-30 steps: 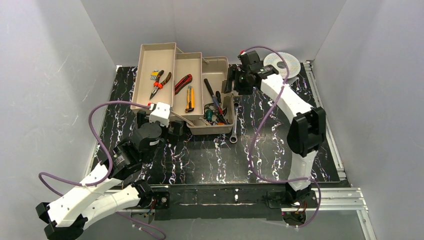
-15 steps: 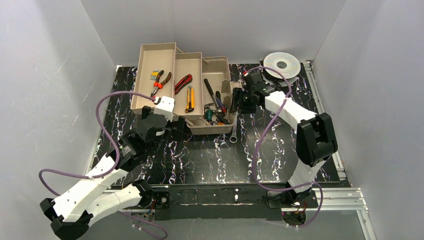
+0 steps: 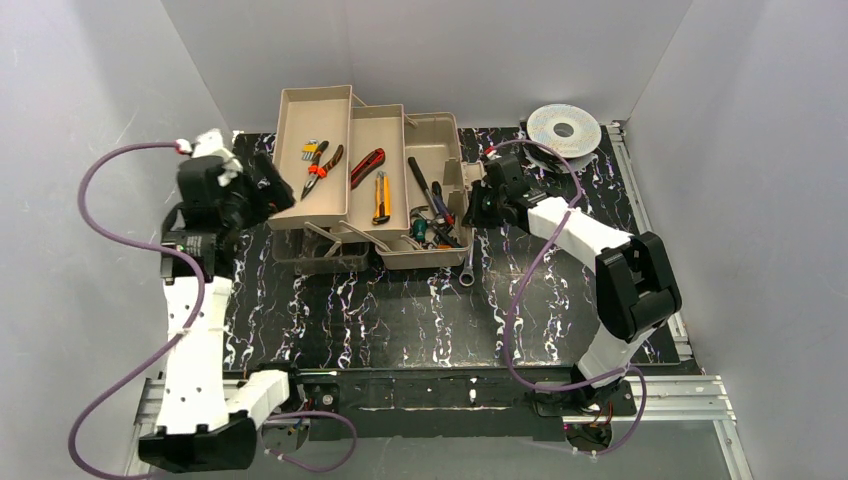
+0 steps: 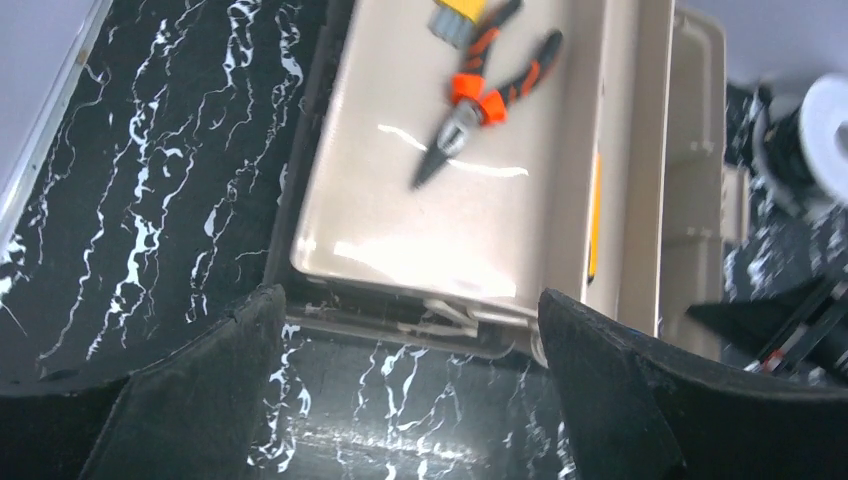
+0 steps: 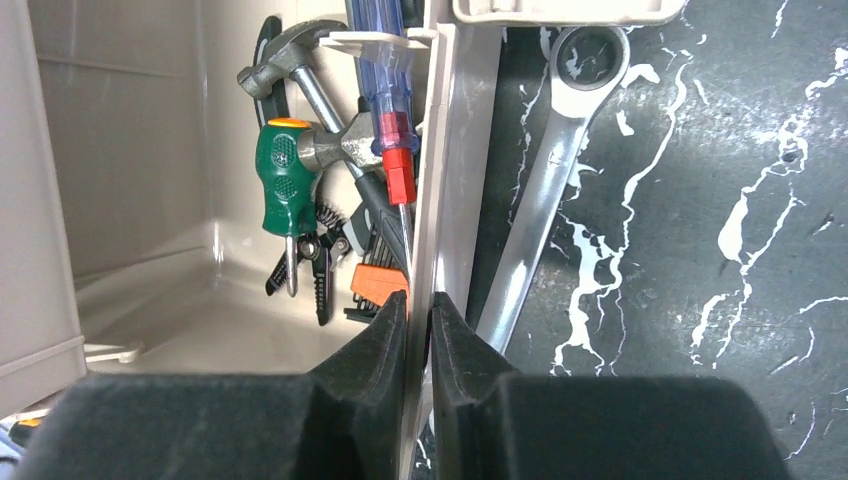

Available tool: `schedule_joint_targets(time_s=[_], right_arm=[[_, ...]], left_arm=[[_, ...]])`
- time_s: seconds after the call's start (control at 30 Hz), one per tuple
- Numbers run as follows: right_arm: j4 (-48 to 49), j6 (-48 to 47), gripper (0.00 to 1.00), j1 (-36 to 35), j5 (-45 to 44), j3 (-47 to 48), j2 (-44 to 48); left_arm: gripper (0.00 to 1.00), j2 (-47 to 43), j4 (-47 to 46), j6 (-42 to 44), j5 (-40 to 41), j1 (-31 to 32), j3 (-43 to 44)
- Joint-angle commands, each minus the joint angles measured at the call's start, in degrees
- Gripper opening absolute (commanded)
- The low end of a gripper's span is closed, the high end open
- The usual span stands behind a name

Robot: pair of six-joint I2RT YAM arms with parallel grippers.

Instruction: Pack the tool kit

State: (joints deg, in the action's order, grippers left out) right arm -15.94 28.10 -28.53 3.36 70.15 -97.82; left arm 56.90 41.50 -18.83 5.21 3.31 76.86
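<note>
Left arm (image 3: 190,330): I hold it tall at my left edge, wrist bent inward at the top.
Left gripper (image 4: 405,320): my jaws are spread wide.
Right arm (image 3: 570,225): reached forward and inward, elbow raised, forearm sloping down.
Right gripper (image 5: 420,315): my fingers are pinched nearly together on the toolbox wall (image 5: 460,150).

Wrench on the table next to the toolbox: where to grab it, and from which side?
Mid-shank of the wrench, straight from above, jaws across its narrow width. It lies flat, close along the toolbox wall, so a side approach likely lacks room.
</note>
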Motion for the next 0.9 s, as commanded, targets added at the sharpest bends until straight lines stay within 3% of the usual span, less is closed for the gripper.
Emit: schedule_joint_targets(time_s=[0.0,0.17,0.27,0.47,0.57,0.73,0.87], right_arm=[[3.36,-2.00,0.02,1.64,-6.30,-2.67,2.00],[9.17,-0.67,0.01,1.64,-4.14,-6.98,1.96],[11.09,0.30,0.01,1.64,-3.82,-8.53,2.03],[13.35,0.82,0.01,1.66,-3.80,-10.09,2.14],[13.48,0.89,0.01,1.64,-3.87,-10.18,1.81],[13.64,1.50,0.01,1.64,-0.65,-9.56,0.72],[13.48,1.98,0.01,1.64,0.25,-9.33,0.02]], left_arm=[[0.98,3.32,1.87,-5.46,-19.86,-14.09,3.72],[0.98,10.06,-1.56,-13.49,-36.27,-28.63,3.81],[0.98,15.26,-5.64,-16.82,-41.45,-33.10,1.55],[0.97,25.40,-14.58,-20.69,-43.02,-34.58,-4.86],[0.95,31.18,-13.19,-17.68,-46.90,-34.59,-2.78],[0.91,35.32,-11.25,-12.89,-45.82,-34.53,-2.95],[0.76,38.72,-12.61,-10.45,-49.25,-33.78,-4.27]])
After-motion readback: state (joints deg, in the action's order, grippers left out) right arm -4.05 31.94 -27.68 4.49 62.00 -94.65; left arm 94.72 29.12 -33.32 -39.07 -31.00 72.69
